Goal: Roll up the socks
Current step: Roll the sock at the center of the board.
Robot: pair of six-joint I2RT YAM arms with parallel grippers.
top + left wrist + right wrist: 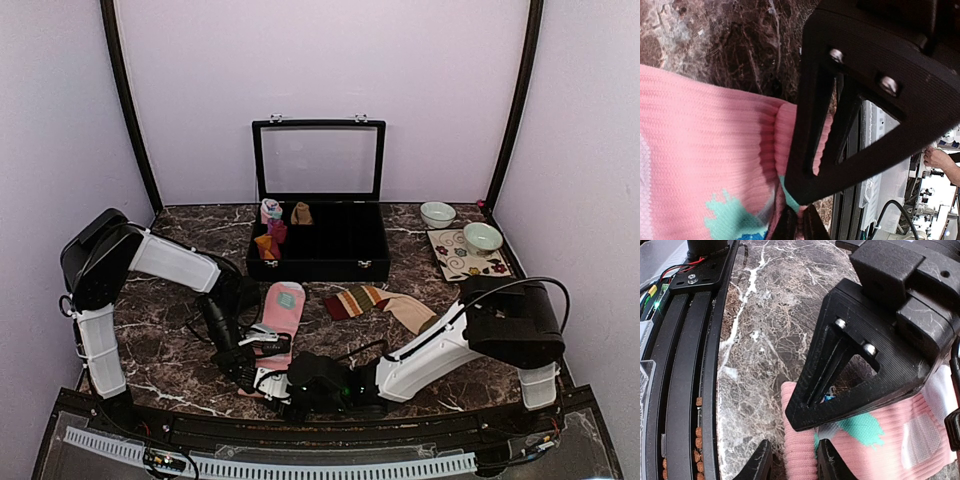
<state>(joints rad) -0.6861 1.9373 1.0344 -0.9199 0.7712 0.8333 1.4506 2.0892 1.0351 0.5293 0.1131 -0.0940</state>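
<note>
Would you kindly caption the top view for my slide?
Left pincer and right pincer at the pink sock's near end; striped sock alongside.

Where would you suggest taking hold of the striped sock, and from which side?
The striped sock lies flat across the table, so I would probably pinch its striped end from above, where nothing covers it.

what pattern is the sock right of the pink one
The striped sock: red-brown and cream bands, tan foot; clearest from the top camera.
</note>
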